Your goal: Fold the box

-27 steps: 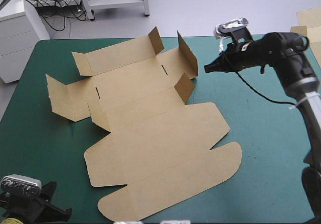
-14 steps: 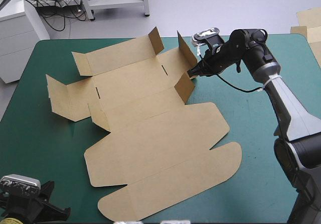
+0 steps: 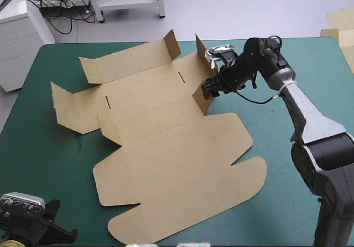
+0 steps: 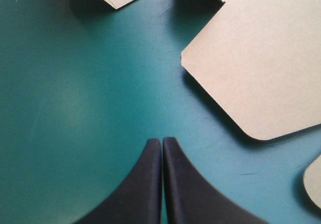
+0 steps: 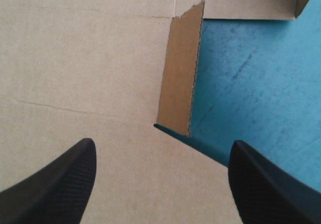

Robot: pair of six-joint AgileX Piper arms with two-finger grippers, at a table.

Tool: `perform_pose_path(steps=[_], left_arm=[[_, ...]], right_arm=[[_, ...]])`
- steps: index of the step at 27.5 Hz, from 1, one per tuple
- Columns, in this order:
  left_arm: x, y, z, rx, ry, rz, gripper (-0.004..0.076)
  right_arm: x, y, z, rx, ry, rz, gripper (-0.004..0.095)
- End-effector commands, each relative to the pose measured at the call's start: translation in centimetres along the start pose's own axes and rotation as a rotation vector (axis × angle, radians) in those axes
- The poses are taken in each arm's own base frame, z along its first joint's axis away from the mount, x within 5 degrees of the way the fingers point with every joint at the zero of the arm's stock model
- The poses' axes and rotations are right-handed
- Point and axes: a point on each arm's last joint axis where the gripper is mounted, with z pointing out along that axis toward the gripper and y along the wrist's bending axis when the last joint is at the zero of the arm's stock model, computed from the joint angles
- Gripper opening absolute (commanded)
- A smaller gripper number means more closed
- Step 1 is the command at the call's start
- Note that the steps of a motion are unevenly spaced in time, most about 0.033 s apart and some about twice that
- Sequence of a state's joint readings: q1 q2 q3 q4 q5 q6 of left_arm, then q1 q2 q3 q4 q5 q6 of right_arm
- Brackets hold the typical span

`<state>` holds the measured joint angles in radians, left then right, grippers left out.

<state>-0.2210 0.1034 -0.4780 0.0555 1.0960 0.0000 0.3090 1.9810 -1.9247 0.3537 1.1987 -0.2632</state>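
Box (image 3: 166, 147) needs its raised flap (image 3: 203, 96) at two o'clock straddled squarely by the wide-open right pincer (image 5: 163, 142) before closing.

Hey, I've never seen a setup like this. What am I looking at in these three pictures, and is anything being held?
This is a robot with two arms at a table with a teal-green cover. The wide picture looks down from above and behind the robot. The other two come from a camera on each wrist, looking along that arm's two black fingers.

On the table lies a brown box. It is a cut sheet of board, mostly flat, with a few flaps standing up at its far end.

The right gripper is open at a small raised flap, which stands just ahead of its fingers. The left gripper is shut over bare cover beside the box's near end. Nothing is held.
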Motion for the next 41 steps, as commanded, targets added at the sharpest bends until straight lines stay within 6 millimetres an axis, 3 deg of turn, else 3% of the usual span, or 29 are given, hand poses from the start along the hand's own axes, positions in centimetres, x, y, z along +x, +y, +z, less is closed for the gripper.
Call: perform_pose_path(steps=[1, 9, 17, 21, 28, 35, 41], left_arm=[[-1.1, 0.1, -0.4, -0.004, -0.071, 0.002, -0.001], [-1.1, 0.1, -0.4, -0.004, -0.071, 0.002, -0.001], [-1.1, 0.1, -0.4, -0.006, -0.071, -0.006, -0.001], [-1.1, 0.1, -0.4, -0.007, -0.071, -0.005, -0.001], [-1.1, 0.1, -0.4, -0.007, -0.071, -0.005, -0.001], [-1.1, 0.1, -0.4, -0.007, -0.071, -0.005, -0.001], [-1.1, 0.1, -0.4, -0.007, -0.071, -0.005, -0.001]], right_arm=[[-1.7, 0.8, -2.4, 0.003, -0.181, -0.072, 0.07], [-2.3, -0.6, 1.6, -0.009, -0.187, -0.074, 0.0697], [-2.3, -1.1, 3.6, -0.024, -0.164, -0.053, 0.0678], [-2.2, -1.3, 4.4, -0.03, -0.146, -0.045, 0.0505], [-2.2, -1.2, 4.6, -0.054, -0.151, -0.04, -0.0011], [-2.2, -1.2, 4.6, -0.051, -0.152, -0.076, -0.0015], [-2.2, -1.2, 4.5, -0.044, -0.148, -0.213, -0.0014]])
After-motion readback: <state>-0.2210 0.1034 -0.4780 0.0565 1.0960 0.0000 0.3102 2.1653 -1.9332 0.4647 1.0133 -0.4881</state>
